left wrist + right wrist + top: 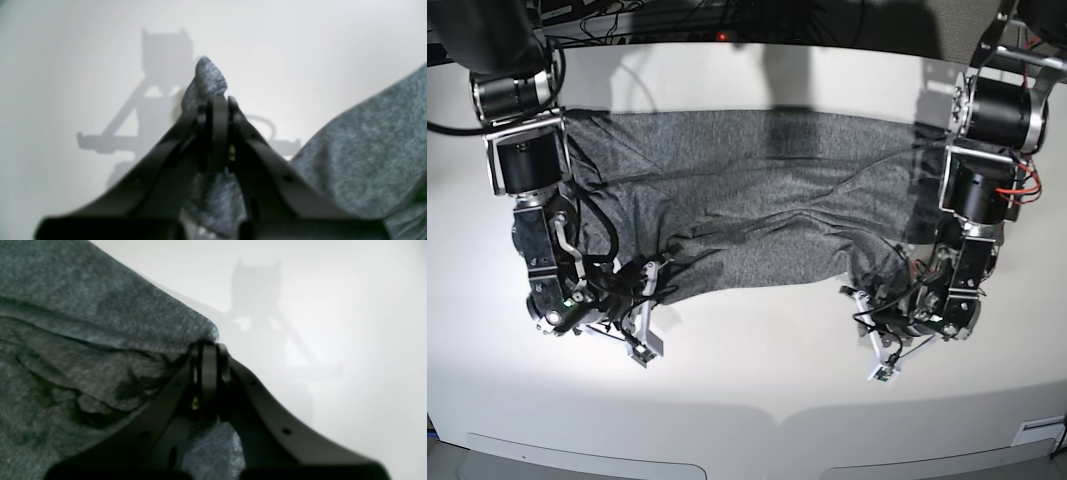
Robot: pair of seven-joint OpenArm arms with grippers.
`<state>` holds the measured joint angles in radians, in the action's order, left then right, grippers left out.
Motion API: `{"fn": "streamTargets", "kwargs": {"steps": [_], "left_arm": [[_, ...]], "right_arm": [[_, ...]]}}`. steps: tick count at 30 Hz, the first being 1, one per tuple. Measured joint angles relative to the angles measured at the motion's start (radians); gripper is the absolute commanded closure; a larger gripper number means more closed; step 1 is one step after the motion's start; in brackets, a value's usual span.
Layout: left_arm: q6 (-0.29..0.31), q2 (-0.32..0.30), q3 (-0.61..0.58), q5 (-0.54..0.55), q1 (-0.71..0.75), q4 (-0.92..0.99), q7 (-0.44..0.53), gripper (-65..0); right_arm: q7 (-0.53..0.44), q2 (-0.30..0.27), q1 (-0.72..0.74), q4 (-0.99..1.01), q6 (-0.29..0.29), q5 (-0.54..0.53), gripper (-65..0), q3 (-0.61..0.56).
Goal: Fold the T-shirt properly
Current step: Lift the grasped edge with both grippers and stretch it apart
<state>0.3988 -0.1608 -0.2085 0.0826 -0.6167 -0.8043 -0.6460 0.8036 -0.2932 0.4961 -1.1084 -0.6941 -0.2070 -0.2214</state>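
Note:
The heather-grey T-shirt [757,190] lies spread and wrinkled across the back half of the white table, its near edge rumpled. At the shirt's near corner on the right of the base view, my left gripper [861,292] is shut on the fabric. The left wrist view shows its jaws [218,100] closed with a tuft of the T-shirt [208,75] poking out past the tips. My right gripper [659,272] holds the near corner on the base view's left. In the right wrist view its jaws [208,346] are closed on the T-shirt's edge [100,323].
The white table [757,370] stretches bare from the shirt to its front edge. Black cables [677,15] run along the far edge behind the table. Both arms' upper links [527,160] stand over the shirt's left and right ends.

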Motion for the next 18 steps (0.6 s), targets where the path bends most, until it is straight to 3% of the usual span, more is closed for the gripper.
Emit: {"fn": "streamTargets", "kwargs": {"steps": [5, 10, 12, 18], "left_arm": [[0.000, -0.055, 0.000, 0.044, 0.001, -0.055, -0.050, 0.0], [0.000, -0.144, -0.002, 0.254, 0.001, -0.125, -0.137, 0.0], [0.000, -0.182, -0.002, 0.338, 0.001, -0.148, -0.160, 0.0], [-0.001, -0.260, -0.001, 0.414, 0.005, -0.188, -0.252, 0.0]], "right_arm": [[0.029, 0.000, 0.002, -0.047, 0.000, 0.000, 0.0, 0.000], [0.070, -0.006, -0.001, -0.095, 0.000, -0.001, 0.0, 0.000], [0.083, -0.019, -0.001, -0.121, 0.000, -0.005, 0.0, -0.001], [0.163, -0.086, 0.000, -0.209, 0.000, -0.104, 0.0, -0.001]]}}
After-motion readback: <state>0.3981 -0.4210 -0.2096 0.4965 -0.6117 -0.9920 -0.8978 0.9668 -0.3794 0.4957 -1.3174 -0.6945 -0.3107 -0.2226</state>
